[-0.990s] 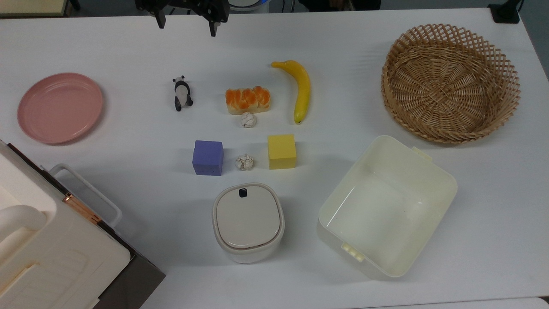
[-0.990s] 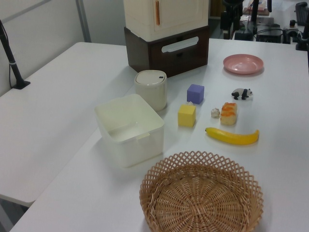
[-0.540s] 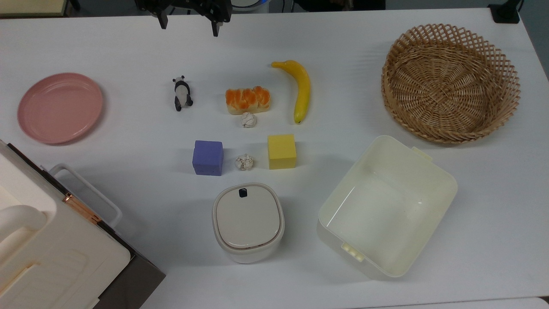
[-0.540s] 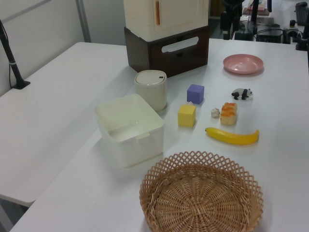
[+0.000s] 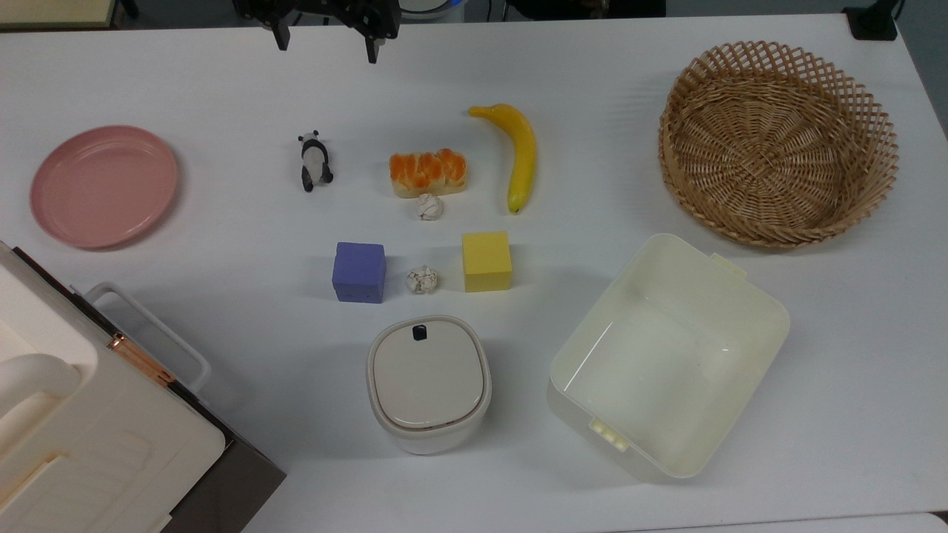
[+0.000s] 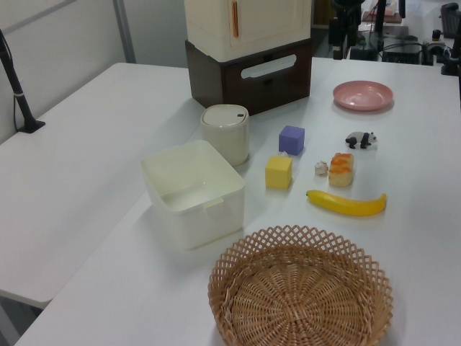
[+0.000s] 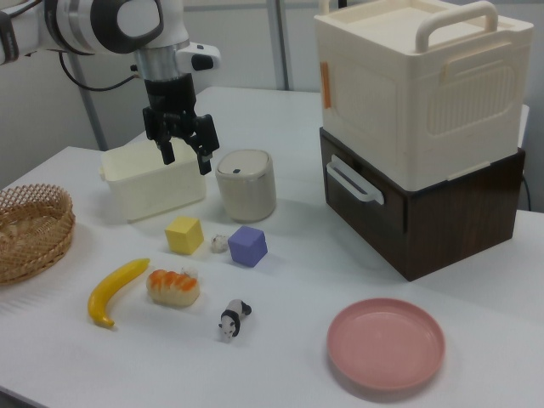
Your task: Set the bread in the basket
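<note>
Glossy orange-topped bread (image 5: 428,173); rough woven wicker basket (image 5: 778,141) with open lattice rim; smooth cream plastic tub (image 5: 666,355); matt white surface (image 5: 185,81); crumpled paper ball (image 5: 429,206).

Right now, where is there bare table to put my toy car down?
Bare table lies between the pink plate and the panda, and between the banana and the basket. It is crowded around the bread, paper balls and cubes. The open claw hangs high.

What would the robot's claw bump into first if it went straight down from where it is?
Probably just the bare white table. In the top view, the open gripper hangs beyond the panda and bread, though depth is uncertain.
</note>
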You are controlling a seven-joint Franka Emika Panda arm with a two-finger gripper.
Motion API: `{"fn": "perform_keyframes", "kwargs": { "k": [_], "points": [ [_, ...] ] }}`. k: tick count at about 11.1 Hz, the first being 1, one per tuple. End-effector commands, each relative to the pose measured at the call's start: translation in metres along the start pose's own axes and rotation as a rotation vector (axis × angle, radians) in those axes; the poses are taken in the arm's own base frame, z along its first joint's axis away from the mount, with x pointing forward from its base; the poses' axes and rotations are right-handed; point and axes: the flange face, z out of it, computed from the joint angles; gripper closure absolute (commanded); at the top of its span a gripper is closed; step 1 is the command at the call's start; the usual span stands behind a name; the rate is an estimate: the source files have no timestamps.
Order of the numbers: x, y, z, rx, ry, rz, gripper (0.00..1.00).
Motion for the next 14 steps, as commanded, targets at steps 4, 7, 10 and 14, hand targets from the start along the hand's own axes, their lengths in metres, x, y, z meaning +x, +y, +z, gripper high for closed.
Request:
{"fn": "perform_keyframes", "kwargs": {
  "k": [4, 7, 10, 14],
  "points": [
    [-0.0023, -0.0092, 0.0052, 0.004, 0.0, -0.021, 0.0],
    [-0.0031, -0.0162, 0.0064, 0.003, -0.007, -0.036, 0.0],
    [-0.0036, -0.017, 0.0042, 0.004, 0.001, -0.044, 0.0],
    [-0.004, -0.0178, 0.0039, 0.004, 0.003, -0.263, 0.0]
  ]
}}
